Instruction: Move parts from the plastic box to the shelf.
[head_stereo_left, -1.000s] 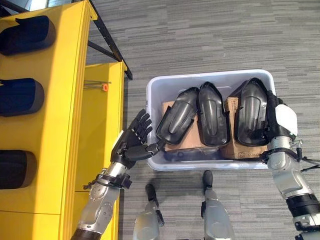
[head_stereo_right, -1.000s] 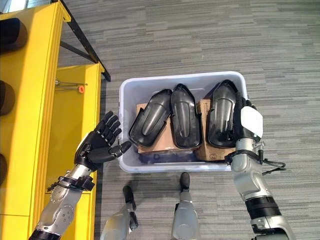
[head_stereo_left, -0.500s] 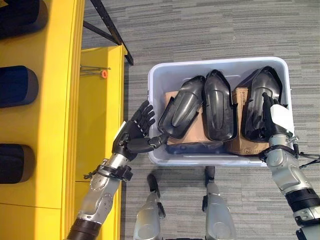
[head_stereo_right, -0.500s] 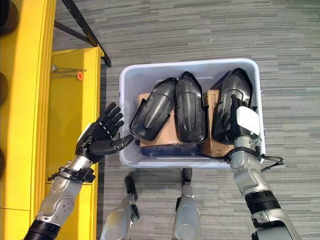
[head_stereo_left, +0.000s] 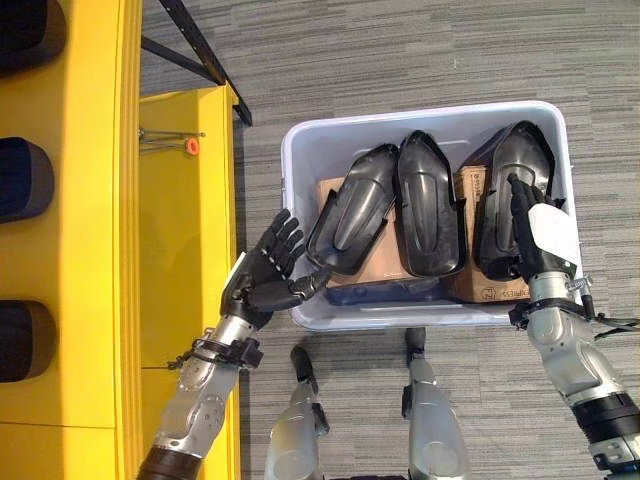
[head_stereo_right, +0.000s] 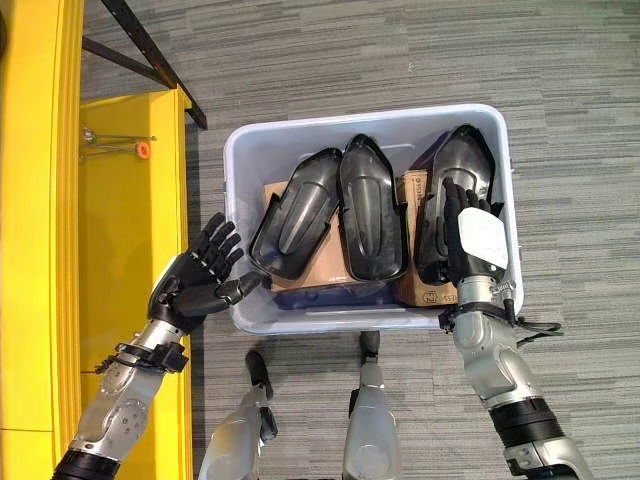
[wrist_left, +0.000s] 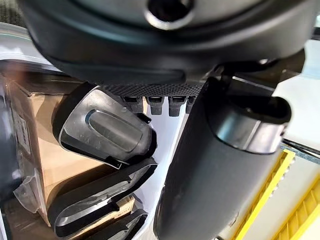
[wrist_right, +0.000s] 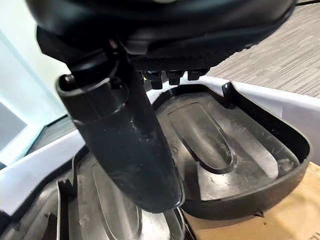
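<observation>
A pale plastic box (head_stereo_left: 430, 115) stands on the carpet and holds three black moulded parts lying on cardboard. The left part (head_stereo_left: 350, 210) leans toward the box's left front corner, the middle part (head_stereo_left: 428, 205) lies straight, and the right part (head_stereo_left: 505, 185) lies along the right wall. My right hand (head_stereo_left: 535, 235), with its white cover, moves open above the near end of the right part (wrist_right: 220, 145), fingers straight along it. My left hand (head_stereo_left: 262, 278) is open just outside the box's left front corner, its thumb (wrist_left: 215, 170) by the rim near the left part (wrist_left: 105, 132).
The yellow shelf (head_stereo_left: 90, 200) runs down the left side, with dark parts (head_stereo_left: 20, 180) in its slots. A lower yellow ledge bears an orange knob (head_stereo_left: 192, 146). A black frame bar (head_stereo_left: 200, 50) crosses at the back left. Cardboard boxes (head_stereo_left: 480, 290) lie under the parts.
The camera has shifted. My right hand has moved from the box's right rim inward over the right part. My left hand stays by the box's left front corner.
</observation>
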